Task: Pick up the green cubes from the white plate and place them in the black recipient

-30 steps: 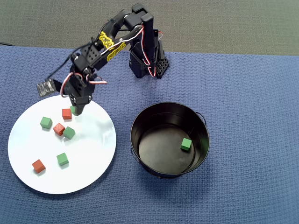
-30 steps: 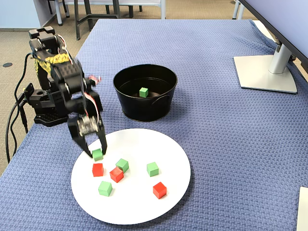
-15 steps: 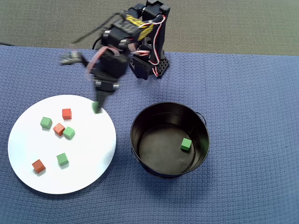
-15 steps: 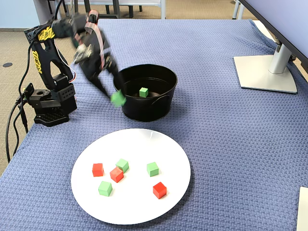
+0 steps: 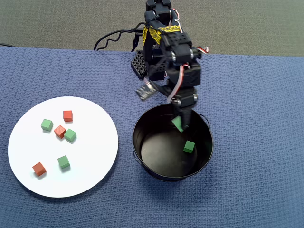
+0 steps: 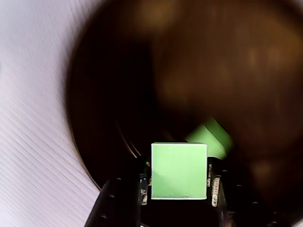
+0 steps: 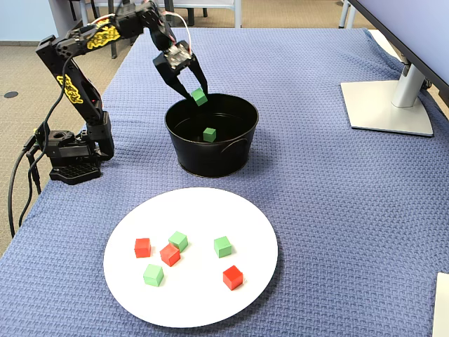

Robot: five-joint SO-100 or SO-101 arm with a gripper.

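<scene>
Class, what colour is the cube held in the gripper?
Bright green cube, clearest in the wrist view.

— What is the arm (image 7: pixel 74 77) looking like?
— Black plastic all over, with blocky links joined at boxy servo housings. Yellow markings are showing on the links, patterned like lettering, too small to read.
— Any wiring?
— Red and white wires are looping along the upper links in the overhead view, and black cables (image 7: pixel 21 182) are trailing from the base (image 7: pixel 69 156), which is showing a grid of small holes.
— And the end effector (image 5: pixel 180 124)?
— Two narrow black fingers (image 6: pixel 113 203); in the wrist view, small screws are dotting their inner edges. A pale grey part is sticking out beside the wrist.
</scene>
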